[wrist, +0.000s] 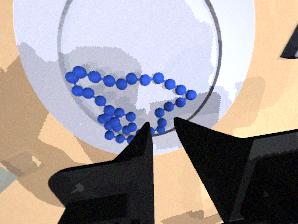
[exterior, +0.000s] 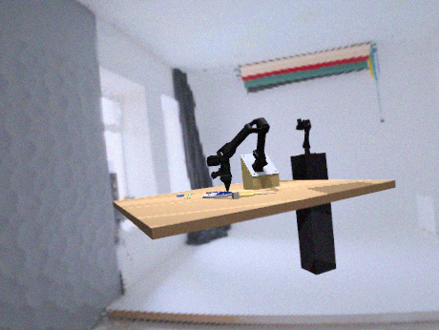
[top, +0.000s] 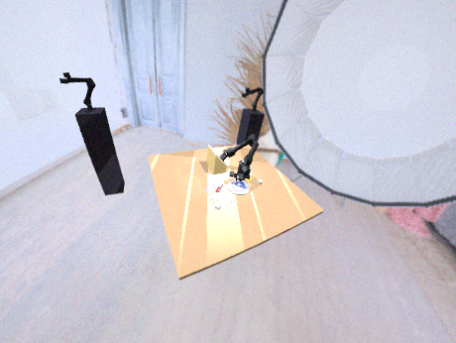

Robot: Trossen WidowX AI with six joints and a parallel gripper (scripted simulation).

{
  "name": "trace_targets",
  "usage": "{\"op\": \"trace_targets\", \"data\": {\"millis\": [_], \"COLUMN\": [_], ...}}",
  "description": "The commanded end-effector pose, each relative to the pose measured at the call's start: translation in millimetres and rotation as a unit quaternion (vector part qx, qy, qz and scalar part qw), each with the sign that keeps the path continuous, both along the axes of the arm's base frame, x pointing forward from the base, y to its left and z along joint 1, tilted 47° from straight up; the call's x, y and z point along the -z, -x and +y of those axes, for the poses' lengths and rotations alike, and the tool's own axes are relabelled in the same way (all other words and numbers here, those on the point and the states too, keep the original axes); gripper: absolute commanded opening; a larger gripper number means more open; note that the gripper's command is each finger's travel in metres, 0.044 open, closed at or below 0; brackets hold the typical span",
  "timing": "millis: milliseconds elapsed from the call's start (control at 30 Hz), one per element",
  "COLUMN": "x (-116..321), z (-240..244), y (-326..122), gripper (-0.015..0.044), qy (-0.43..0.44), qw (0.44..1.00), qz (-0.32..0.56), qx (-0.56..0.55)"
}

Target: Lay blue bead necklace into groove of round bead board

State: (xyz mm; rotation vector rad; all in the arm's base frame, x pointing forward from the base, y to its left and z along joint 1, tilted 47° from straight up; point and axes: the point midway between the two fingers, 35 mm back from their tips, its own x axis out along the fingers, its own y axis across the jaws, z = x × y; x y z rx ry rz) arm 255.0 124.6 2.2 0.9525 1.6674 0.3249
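Note:
The blue bead necklace [wrist: 145, 79] lies on the pale round bead board [wrist: 239, 50] [top: 247, 190]. A long strand crosses the inside of the thin dark groove ring, and it turns back near the ring at left and short of the ring at right. Several beads are bunched near the ring's lower left. My gripper [wrist: 161, 123] [exterior: 227, 190] is low over the board's near edge, partly open, with a narrow gap between the fingertips. A few beads show in that gap, but the fingers do not grip them. The left finger hides part of the strand and ring.
A slanted tan block [top: 215, 161] [exterior: 260, 181] stands by the arm's base. A small grey block [exterior: 235, 195] and a yellow piece [exterior: 248, 195] lie beside the board. A red piece [top: 218, 188] and a blue piece [top: 218, 207] lie elsewhere on the table.

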Motion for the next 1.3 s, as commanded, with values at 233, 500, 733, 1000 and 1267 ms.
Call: {"op": "trace_targets", "data": {"millis": [233,500,733,1000,1267], "x": [3.6,3.6,3.6,3.6,3.6], "z": [3.9,3.9,3.9,3.9,3.9], "y": [1.2,1.2,1.2,1.2,1.2], "gripper": [0.0015,0.0000,0.0000,0.0000,0.0000], "qy": [0.000,0.000,0.000,0.000,0.000], "qw": [1.000,1.000,1.000,1.000,1.000], "qz": [0.001,0.001,0.001,0.001,0.001], "qx": [-0.001,-0.001,-0.001,-0.001,-0.001]}}
